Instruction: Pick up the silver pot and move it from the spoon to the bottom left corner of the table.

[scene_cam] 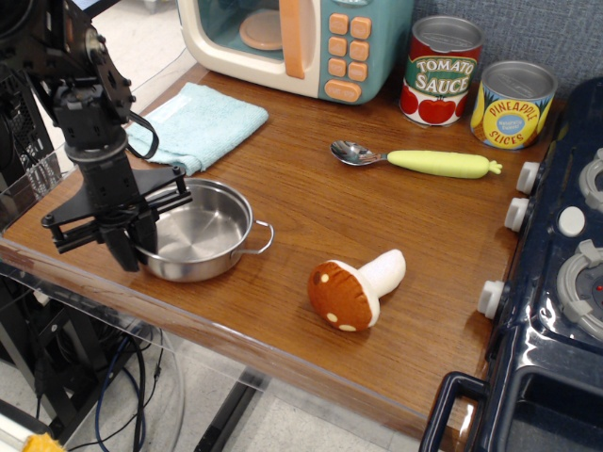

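The silver pot (200, 241) stands upright on the brown table (311, 212) near its front left corner, one wire handle pointing right. My gripper (134, 247) reaches down from the black arm at the pot's left rim, with its fingers closed across that rim. The spoon (415, 160), with a shiny bowl and a yellow-green carrot handle, lies far off at the back right, well apart from the pot.
A toy mushroom (353, 287) lies right of the pot. A light blue towel (203, 122) lies behind it. A toy microwave (301, 38) and two tin cans (441, 71) stand at the back. The dark blue toy stove (565, 282) fills the right side. The acrylic table edge runs just in front of the pot.
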You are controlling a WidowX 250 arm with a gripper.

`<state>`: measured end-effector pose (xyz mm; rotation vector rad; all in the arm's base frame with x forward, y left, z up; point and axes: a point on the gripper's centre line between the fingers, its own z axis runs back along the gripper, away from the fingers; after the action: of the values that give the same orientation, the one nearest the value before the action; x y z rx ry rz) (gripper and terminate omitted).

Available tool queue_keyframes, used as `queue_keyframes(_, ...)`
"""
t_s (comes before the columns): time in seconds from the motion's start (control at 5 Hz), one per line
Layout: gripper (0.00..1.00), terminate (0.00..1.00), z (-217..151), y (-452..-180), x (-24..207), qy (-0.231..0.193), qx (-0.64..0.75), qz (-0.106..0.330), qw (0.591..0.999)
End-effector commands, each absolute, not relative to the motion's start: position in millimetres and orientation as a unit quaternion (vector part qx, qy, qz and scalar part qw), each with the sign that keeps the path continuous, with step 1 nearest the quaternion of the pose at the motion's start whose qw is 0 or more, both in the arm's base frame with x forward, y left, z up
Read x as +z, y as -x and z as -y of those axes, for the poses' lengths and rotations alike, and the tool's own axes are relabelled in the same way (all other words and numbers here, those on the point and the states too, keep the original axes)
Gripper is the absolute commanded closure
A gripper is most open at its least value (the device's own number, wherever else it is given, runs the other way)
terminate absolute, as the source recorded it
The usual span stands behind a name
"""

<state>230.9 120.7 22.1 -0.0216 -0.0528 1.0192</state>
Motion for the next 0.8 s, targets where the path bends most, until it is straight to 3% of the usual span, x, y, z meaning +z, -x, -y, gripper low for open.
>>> queue_keyframes(0.0,0.00,0.00,-119,-230,35,0.004,0.487,0.040,0.872)
queue_keyframes(0.2,0.00,0.00,-119,-230,37,0.005,0.485,0.035,0.874)
queue_keyframes(0.6,0.00,0.00,-116,-228,63,-0.036,0.470,0.036,0.881)
